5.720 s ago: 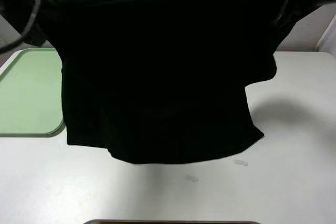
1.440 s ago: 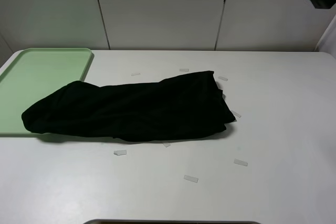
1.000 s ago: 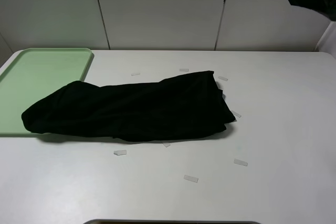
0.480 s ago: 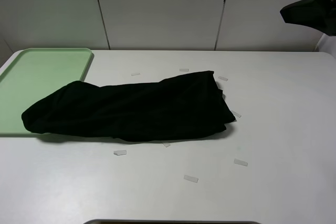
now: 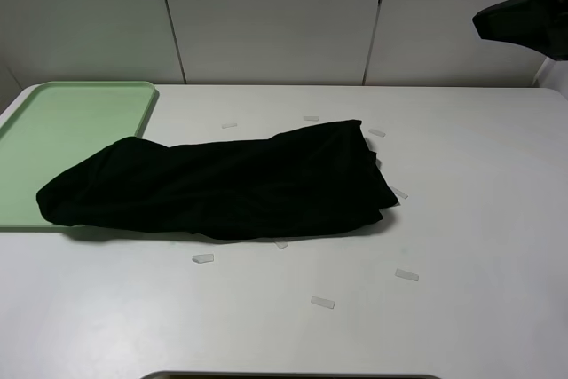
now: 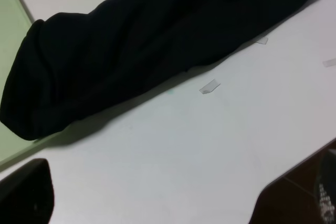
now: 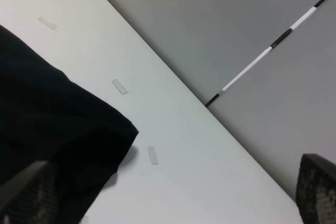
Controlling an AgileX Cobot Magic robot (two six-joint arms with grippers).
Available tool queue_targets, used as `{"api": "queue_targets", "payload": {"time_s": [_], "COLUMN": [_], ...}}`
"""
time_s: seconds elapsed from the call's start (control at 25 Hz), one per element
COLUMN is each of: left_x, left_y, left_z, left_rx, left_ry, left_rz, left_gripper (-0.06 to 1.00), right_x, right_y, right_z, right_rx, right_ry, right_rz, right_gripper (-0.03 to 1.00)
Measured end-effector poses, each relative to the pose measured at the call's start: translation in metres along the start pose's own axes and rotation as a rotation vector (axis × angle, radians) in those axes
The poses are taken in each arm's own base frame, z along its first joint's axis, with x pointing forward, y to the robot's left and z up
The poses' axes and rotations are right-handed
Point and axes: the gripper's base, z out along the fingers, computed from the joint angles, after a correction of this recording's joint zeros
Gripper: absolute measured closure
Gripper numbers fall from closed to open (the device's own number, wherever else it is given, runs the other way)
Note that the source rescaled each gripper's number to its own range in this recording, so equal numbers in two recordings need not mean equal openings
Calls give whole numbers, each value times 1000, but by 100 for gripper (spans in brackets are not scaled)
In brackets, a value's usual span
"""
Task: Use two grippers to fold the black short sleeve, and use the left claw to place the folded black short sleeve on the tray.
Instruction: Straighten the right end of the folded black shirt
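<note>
While the black short sleeve (image 5: 222, 188) lies as a long folded bundle on the table (image 5: 479, 219), the end nearest the left claw (image 6: 178, 182) overlaps the tray (image 5: 62, 122) rim; the rest is off the tray. The left claw is spread wide, nothing btw its fingers (image 6: 23, 195), w/ bare table from it to the bundle's near edge, only small tape bits (image 6: 209, 86). The right gripper (image 7: 176, 161) hangs high, past the bundle's other end, also wide apart & empty.
</note>
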Motion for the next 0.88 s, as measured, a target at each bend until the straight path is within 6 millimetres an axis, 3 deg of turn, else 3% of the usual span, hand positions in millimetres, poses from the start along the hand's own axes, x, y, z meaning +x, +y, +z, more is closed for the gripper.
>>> {"api": "queue_targets", "payload": {"time_s": [0.32, 0.88], "left_x": [-2, -2], "left_y": [-1, 0], "left_z": [2, 3], "left_rx": [-100, -151], "left_ry": [5, 11], "left_rz": [-66, -87], "left_gripper": [-6, -6], "right_x": [0, 1], "right_y": [1, 16], "right_z": [0, 3], "right_rx": [-13, -182], "right_ry": [3, 66], "right_rz": [87, 557], "right_gripper": [-3, -3]}}
